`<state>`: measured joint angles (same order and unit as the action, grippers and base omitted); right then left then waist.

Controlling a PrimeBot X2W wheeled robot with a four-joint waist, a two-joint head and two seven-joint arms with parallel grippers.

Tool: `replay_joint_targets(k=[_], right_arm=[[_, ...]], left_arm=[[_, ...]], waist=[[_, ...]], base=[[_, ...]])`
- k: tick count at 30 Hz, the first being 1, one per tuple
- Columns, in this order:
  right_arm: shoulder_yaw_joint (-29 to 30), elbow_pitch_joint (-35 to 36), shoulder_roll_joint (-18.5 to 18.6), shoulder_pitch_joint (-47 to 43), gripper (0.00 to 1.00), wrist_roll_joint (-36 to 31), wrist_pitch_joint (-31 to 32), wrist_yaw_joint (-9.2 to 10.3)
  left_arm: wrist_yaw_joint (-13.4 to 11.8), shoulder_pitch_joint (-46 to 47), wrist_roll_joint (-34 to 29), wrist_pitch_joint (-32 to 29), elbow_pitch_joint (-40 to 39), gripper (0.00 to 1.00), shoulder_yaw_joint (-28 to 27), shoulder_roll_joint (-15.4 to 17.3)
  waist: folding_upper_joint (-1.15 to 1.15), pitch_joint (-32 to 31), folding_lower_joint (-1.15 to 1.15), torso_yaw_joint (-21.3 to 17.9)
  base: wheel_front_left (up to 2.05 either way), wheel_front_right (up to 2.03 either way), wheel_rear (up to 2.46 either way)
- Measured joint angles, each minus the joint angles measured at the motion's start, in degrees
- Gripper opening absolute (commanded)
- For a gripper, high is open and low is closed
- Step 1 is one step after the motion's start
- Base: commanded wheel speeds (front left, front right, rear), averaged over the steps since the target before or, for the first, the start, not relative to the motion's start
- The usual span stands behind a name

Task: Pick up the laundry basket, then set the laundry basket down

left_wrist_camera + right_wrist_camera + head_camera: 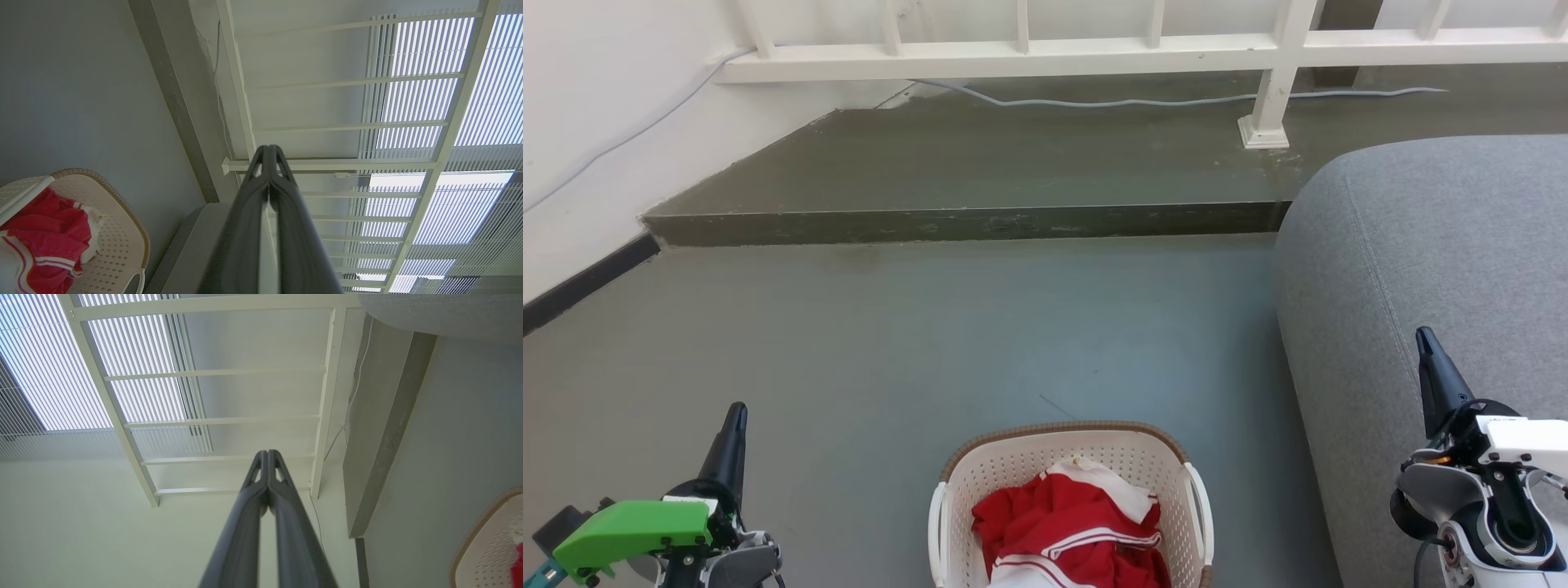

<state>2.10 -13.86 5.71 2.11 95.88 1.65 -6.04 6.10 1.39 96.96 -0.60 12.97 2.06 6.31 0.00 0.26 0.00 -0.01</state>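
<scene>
The left gripper (734, 429) at 8 o'clock and the right gripper (1429, 359) at 4 o'clock both have their fingers pressed together, holding nothing. The laundry basket (1013, 465) sits on the floor (931, 327) at 6 o'clock, between them, with red clothes (1070, 523) inside.

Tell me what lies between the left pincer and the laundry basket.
Only bare grey floor: the head view shows the stretch from the left pincer to the laundry basket with nothing on it.

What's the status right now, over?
Left gripper shut, empty. Right gripper shut, empty. Laundry basket on floor between them, red clothes inside, untouched. Grey sofa close on right.
</scene>
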Motion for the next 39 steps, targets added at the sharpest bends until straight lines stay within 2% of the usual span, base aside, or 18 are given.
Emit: replay_joint_targets(k=[39], right_arm=[[0.4, -1.4, -0.1, 0.5, 0.0, 0.0, 0.4, -0.49]], left_arm=[[0.7, 1.0, 0.0, -0.4, 1.7, 0.0, -0.1, 0.0]], waist=[[0.0, -0.1, 0.0, 0.0]], base=[[0.0, 0.0, 0.0]])
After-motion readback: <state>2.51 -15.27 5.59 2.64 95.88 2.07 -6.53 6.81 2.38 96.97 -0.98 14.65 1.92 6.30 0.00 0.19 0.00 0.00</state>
